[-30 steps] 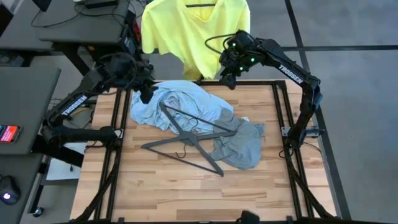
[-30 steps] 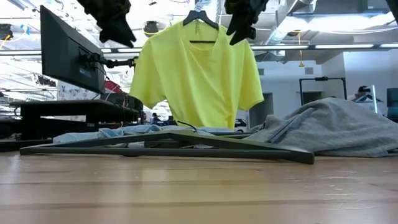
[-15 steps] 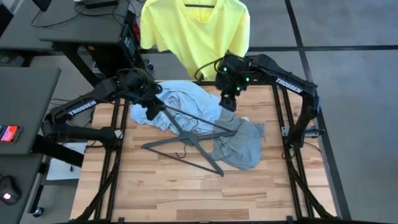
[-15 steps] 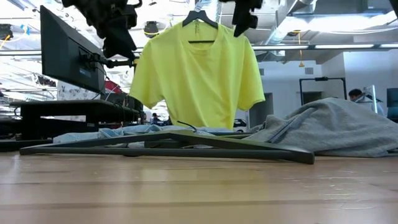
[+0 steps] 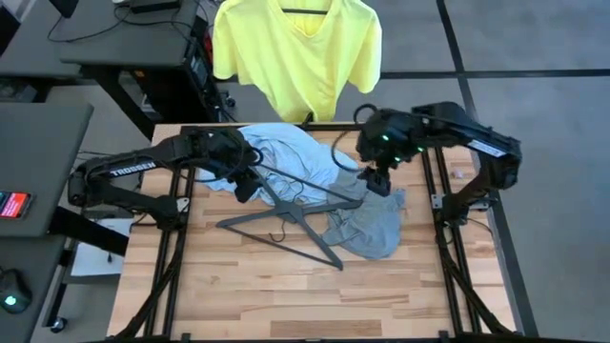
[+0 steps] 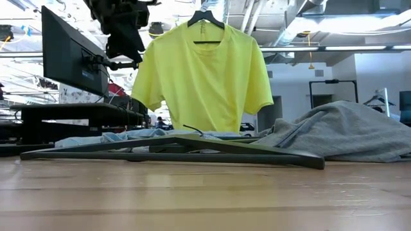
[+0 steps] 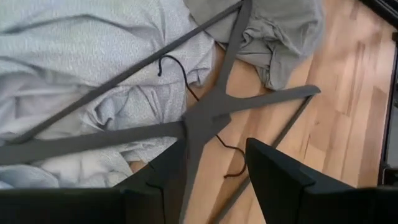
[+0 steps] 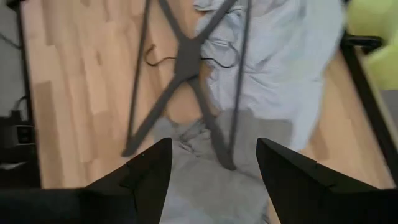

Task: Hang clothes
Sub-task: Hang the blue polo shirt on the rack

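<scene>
A neon-yellow T-shirt (image 5: 297,48) hangs by its shoulders on a dark hanger (image 6: 207,19) beyond the table's far edge. A pale blue shirt (image 5: 286,157) lies crumpled on the table at the far middle. A grey T-shirt (image 5: 367,224) lies bunched to its right. Two dark grey hangers (image 5: 286,214) lie crossed over both garments. My left gripper (image 5: 246,181) hovers open above the blue shirt's near edge and the hangers' crossing (image 7: 205,118). My right gripper (image 5: 376,181) hovers open above the grey T-shirt's far end (image 8: 211,180). Neither touches anything.
Bare wooden tabletop (image 5: 238,286) takes up the near half. Black frame rails (image 5: 176,238) run along the table's left and right sides. A desk with a monitor (image 6: 70,58) stands beyond the far left corner.
My left gripper has come from the table's far left toward the middle and down, over the blue shirt and the hangers. My right gripper has left the yellow T-shirt's hem and gone toward the near edge and a little right, over the grey T-shirt. Both have stayed open.
</scene>
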`<state>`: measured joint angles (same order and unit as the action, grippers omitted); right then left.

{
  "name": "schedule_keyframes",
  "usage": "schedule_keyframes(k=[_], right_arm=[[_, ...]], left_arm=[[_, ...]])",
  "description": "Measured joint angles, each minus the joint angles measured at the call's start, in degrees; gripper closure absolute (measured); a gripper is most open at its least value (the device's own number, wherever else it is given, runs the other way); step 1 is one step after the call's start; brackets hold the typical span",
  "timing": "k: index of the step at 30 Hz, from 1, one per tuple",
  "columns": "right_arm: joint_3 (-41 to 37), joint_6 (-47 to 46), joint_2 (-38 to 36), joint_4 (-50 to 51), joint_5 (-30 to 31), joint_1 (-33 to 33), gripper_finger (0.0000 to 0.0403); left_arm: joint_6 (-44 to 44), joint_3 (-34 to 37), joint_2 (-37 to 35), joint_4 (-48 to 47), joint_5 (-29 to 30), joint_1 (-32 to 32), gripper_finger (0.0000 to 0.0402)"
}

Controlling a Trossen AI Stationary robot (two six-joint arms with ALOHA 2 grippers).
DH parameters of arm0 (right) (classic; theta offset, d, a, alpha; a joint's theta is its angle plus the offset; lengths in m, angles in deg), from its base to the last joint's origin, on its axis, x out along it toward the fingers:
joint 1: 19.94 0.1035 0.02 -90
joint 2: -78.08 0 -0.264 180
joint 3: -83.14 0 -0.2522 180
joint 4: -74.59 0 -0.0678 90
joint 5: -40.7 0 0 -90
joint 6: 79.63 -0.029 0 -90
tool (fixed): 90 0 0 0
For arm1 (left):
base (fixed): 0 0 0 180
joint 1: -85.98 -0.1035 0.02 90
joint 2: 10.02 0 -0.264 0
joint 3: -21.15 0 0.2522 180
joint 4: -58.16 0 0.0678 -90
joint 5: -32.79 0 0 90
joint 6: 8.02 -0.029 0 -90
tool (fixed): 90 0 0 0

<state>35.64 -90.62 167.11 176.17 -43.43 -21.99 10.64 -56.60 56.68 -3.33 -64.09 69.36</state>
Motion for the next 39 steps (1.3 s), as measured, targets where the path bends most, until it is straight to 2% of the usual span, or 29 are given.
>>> schedule_keyframes(k=[3,7,11,15,20,23,26,33,39], right_arm=[[0.0,-0.6,-1.4,1.2,6.4,4.1,0.018],[0.0,-1.9,-2.0,1.1,11.6,7.3,0.018],[-0.1,-8.0,-1.6,2.0,14.6,6.9,0.018],[-4.2,-13.3,-1.9,1.8,17.0,4.0,0.018],[-12.6,-13.2,-1.8,0.6,17.2,-1.2,0.018],[-18.5,-13.6,-1.7,-1.1,17.1,-3.6,0.018],[-24.0,-15.5,-1.7,-3.3,17.0,-4.9,0.018],[-32.8,-21.3,-1.7,-7.1,16.6,-4.4,0.018],[-36.6,-24.1,-1.7,-9.1,16.1,-3.5,0.018]], left_arm=[[2.8,0.0,-0.1,0.1,3.7,0.3,0.0257],[3.6,0.0,0.0,-0.5,10.2,-1.0,0.0257],[1.0,0.0,0.8,-0.7,11.1,-4.2,0.0257],[-4.7,0.0,3.0,-1.1,11.0,-9.3,0.0257],[-19.5,0.0,9.8,-0.5,8.5,-16.0,0.0257],[-28.4,0.0,14.8,3.2,8.4,-19.2,0.0258],[-33.8,0.0,19.7,7.5,8.5,-21.9,0.0258],[-37.4,0.0,29.9,14.1,7.8,-25.4,0.0257],[-36.7,0.0,35.1,18.2,6.9,-25.8,0.0258]])
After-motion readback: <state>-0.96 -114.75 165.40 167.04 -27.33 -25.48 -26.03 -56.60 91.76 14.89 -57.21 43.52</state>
